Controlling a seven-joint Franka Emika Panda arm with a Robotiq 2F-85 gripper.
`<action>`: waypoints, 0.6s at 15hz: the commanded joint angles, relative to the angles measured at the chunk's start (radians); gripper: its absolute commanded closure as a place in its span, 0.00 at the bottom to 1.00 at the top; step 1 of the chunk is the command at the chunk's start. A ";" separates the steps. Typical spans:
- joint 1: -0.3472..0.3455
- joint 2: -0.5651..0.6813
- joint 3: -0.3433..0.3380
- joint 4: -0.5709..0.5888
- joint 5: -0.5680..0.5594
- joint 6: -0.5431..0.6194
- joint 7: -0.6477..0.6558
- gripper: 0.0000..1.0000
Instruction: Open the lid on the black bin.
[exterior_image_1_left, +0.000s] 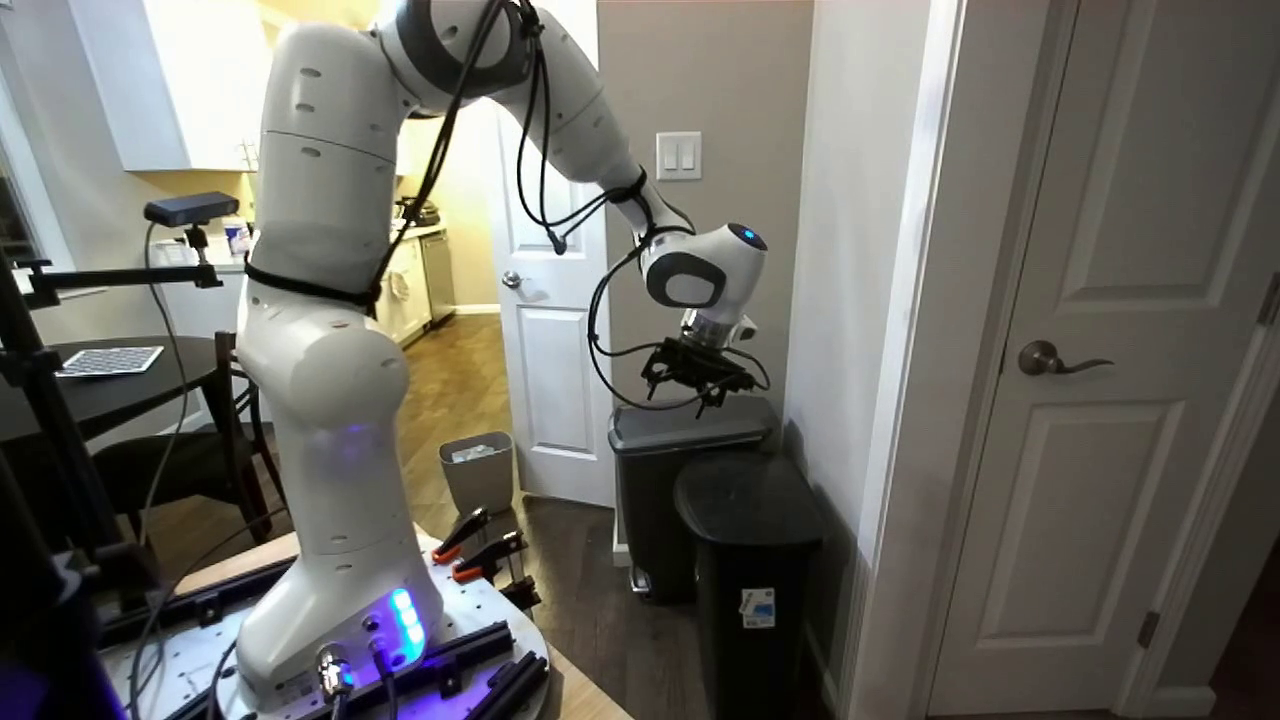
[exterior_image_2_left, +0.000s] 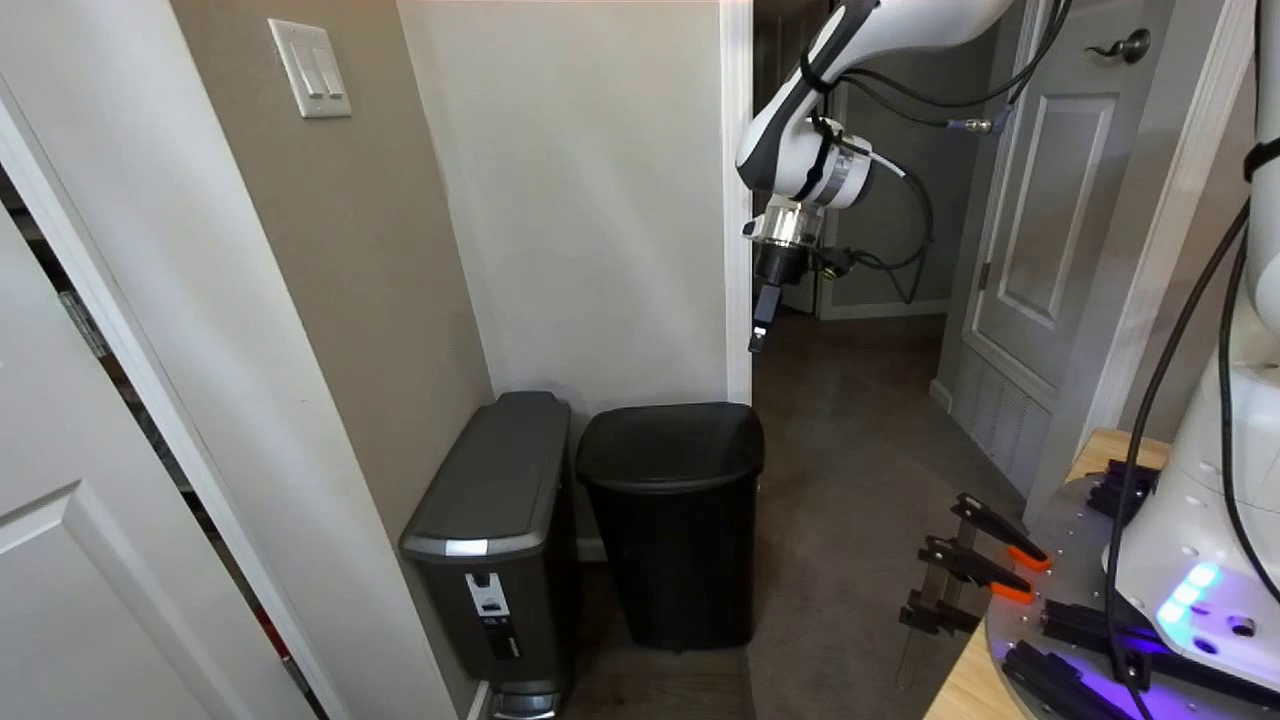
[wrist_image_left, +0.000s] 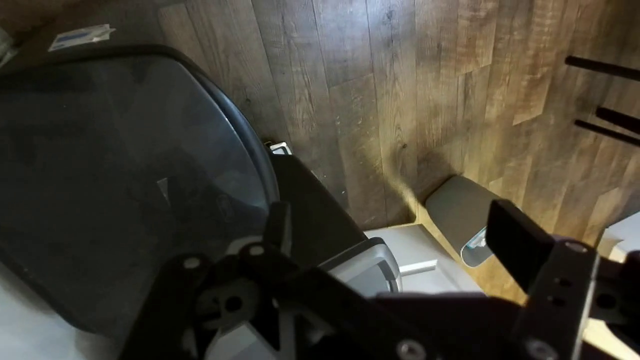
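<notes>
The black bin (exterior_image_1_left: 755, 665) stands upright beside the wall, with a small pale label on its front; it also shows in an exterior view (exterior_image_2_left: 670, 565). Its glossy black lid (exterior_image_1_left: 755, 495) lies flat on top, seen in both exterior views (exterior_image_2_left: 672, 440). In the wrist view the lid (wrist_image_left: 120, 165) fills the left side. My gripper (wrist_image_left: 395, 227) is open, its two fingers wide apart with nothing between them. In an exterior view the gripper (exterior_image_2_left: 759, 335) hangs above the bin's level, apart from the lid, near the lid's right edge there.
The grey bin (exterior_image_1_left: 690, 425) stands close beside the black bin, also in an exterior view (exterior_image_2_left: 500, 470) and the wrist view (wrist_image_left: 370, 270). A small wastebasket (exterior_image_1_left: 480, 480) stands by a white door (exterior_image_1_left: 555, 360). Clamps (exterior_image_2_left: 975, 565) jut from the robot's table edge.
</notes>
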 joint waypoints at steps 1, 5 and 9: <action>-0.054 0.004 0.053 0.004 -0.018 0.005 0.009 0.00; -0.061 0.005 0.052 0.010 -0.017 -0.002 0.004 0.00; -0.061 0.005 0.052 0.010 -0.017 -0.002 0.004 0.00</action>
